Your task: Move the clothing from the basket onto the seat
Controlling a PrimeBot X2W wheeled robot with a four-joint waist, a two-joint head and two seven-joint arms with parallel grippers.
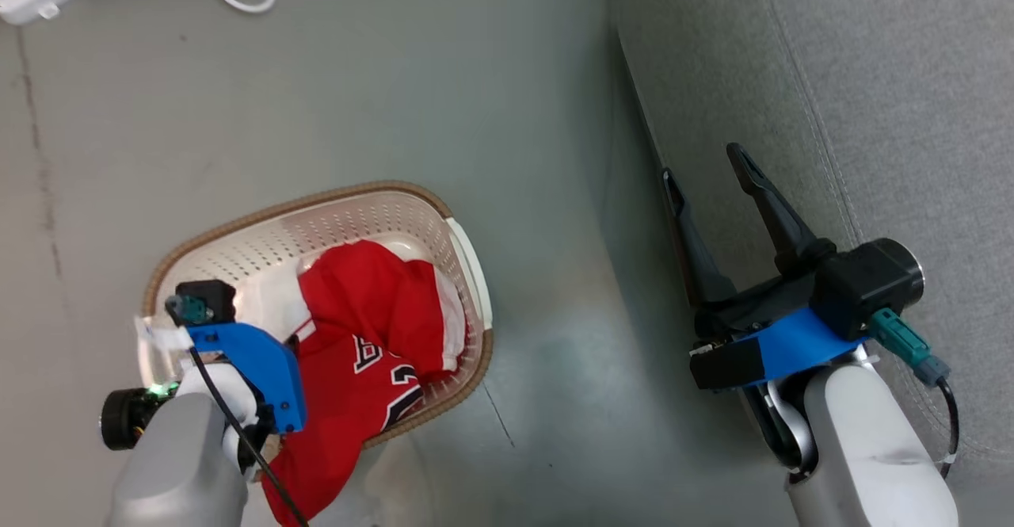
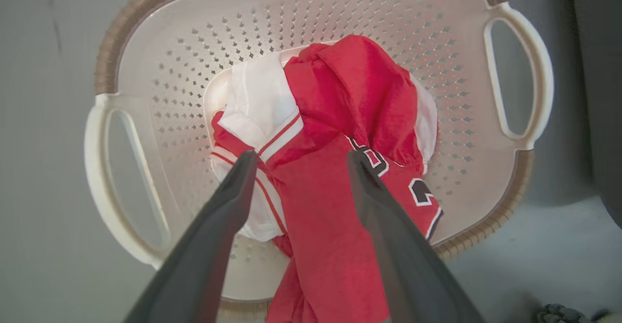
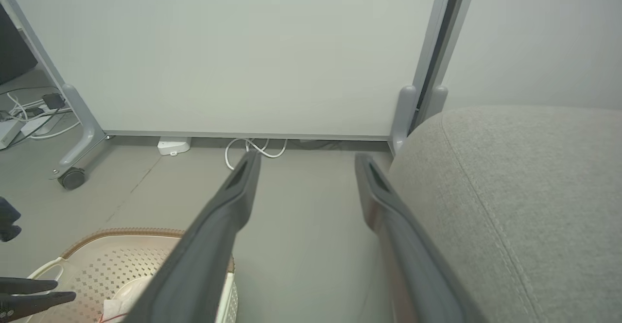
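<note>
The left claw [image 2: 301, 155], spread above the red jersey and shorts [image 2: 350, 85] heaped in the cream perforated plastic basket [image 2: 160, 70], may pinch one loose fold and snag the rim-draped hem, tipping it; the right claw [image 1: 703, 164] hangs spread by the light-grey fabric seat [image 1: 871, 75].
</note>
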